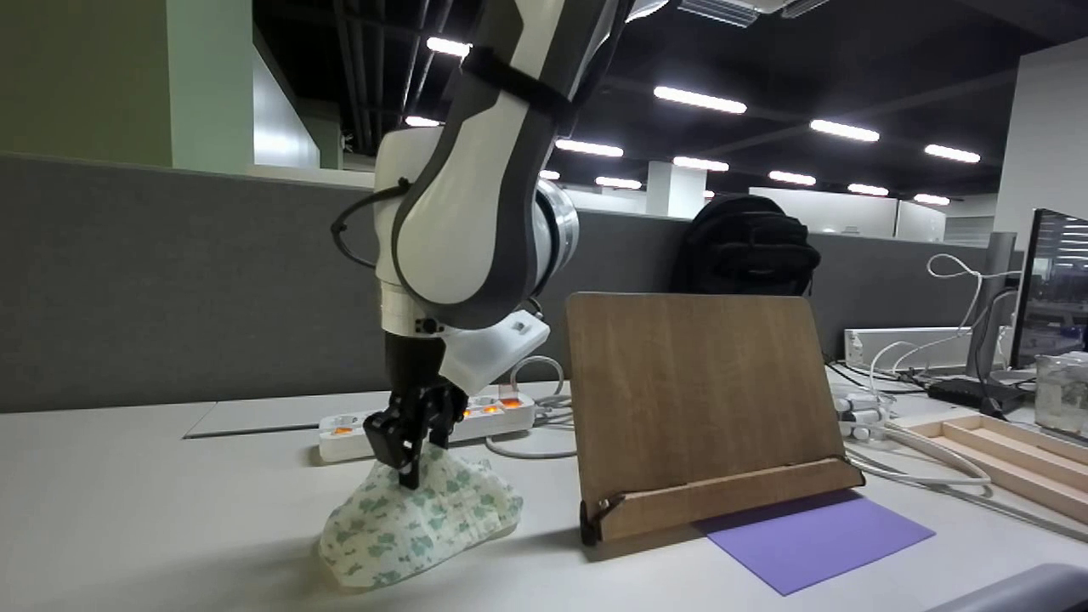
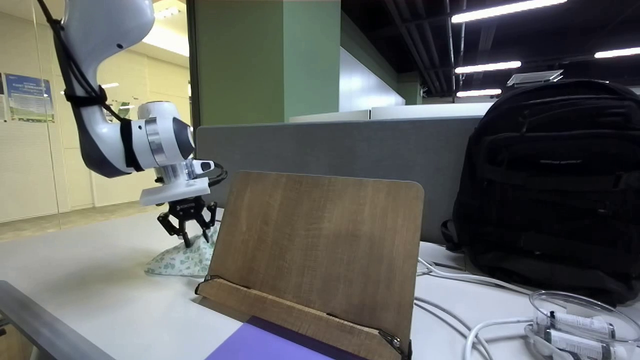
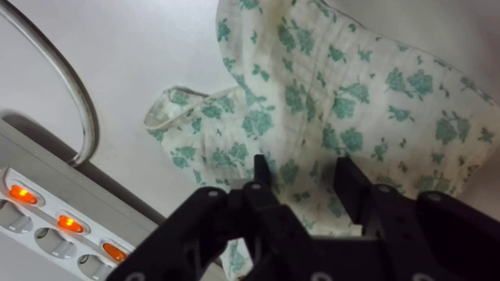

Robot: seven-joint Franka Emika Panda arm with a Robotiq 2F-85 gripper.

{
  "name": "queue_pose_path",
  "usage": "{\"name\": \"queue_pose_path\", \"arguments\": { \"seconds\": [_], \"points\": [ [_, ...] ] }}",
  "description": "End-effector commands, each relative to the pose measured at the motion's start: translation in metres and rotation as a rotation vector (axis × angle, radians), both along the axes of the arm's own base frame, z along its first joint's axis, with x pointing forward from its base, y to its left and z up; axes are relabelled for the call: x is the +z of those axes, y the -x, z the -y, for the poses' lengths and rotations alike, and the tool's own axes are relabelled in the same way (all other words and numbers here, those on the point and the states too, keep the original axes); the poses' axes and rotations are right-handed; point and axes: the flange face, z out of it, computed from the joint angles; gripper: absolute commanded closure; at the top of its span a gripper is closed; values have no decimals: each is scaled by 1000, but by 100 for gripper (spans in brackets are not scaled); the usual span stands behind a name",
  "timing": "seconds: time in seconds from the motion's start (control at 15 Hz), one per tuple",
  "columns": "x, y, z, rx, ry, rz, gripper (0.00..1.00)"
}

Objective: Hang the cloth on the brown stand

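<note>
Cloth (image 1: 425, 523) (pale, green-flowered): lying rumpled on desk (image 1: 170, 493), near but apart from brown stand (image 1: 705, 391); rising in folds beneath downward-pointing claw (image 3: 302, 167) with jaws standing well parted.

In both exterior views cloth (image 1: 416, 527) on desk (image 1: 204, 484), left of stand (image 1: 701, 391), pincer (image 2: 196, 241) at cloth's top. Power strip (image 1: 486, 425) on cloth's far side. Sheet (image 1: 820, 541) on stand's near side, partly under ledge (image 1: 731, 502). Tray (image 1: 1016, 472) right of stand; backpack (image 1: 748, 246) far, beyond stand.

No legible text anywhere
</note>
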Motion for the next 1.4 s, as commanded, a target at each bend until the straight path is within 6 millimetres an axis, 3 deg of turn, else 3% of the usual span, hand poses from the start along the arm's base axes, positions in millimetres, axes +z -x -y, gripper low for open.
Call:
{"name": "queue_pose_path", "arguments": {
  "seconds": [0.0, 0.2, 0.4, 0.53, 0.67, 0.93, 1.33],
  "points": [
    [17, 4, -1, -63, -18, -23, 81],
    [20, 5, 3, -118, -11, -61, 99],
    [33, 6, 1, -141, -25, -103, 100],
    [55, 1, -5, -149, -39, -103, 99],
    [87, -8, -9, -159, -47, -84, 99],
    [172, -36, -6, -225, -89, -25, 99],
    [309, -62, 45, -338, -140, 122, 99]
  ]
}}
